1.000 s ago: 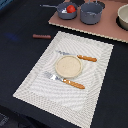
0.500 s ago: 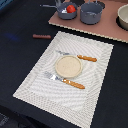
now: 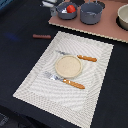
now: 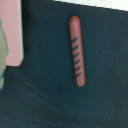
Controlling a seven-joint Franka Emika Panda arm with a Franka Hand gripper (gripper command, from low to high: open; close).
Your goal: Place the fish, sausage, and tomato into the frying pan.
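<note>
The dark tabletop [image 3: 20, 70] is covered in its middle by a pale striped placemat [image 3: 95, 90], and a pinkish board [image 3: 107, 31] is laid along the far edge. On the placemat a round beige plate [image 3: 67, 66] is set between two pieces of orange-handled cutlery, one on the far side [image 3: 86, 58] and one on the near side [image 3: 74, 84]. On the board a tall grey pot [image 3: 91, 12] is seen beside the frying pan [image 3: 64, 12], in which the tomato [image 3: 71, 8] is held. The sausage [image 3: 41, 36] is left on the bare tabletop, apart from the placemat toward the exterior view's left; in the wrist view it [image 4: 76, 50] is shown lying flat with dark diagonal marks. The fish cannot be made out. The gripper is seen at the exterior view's top left, near the pots, and is open.
</note>
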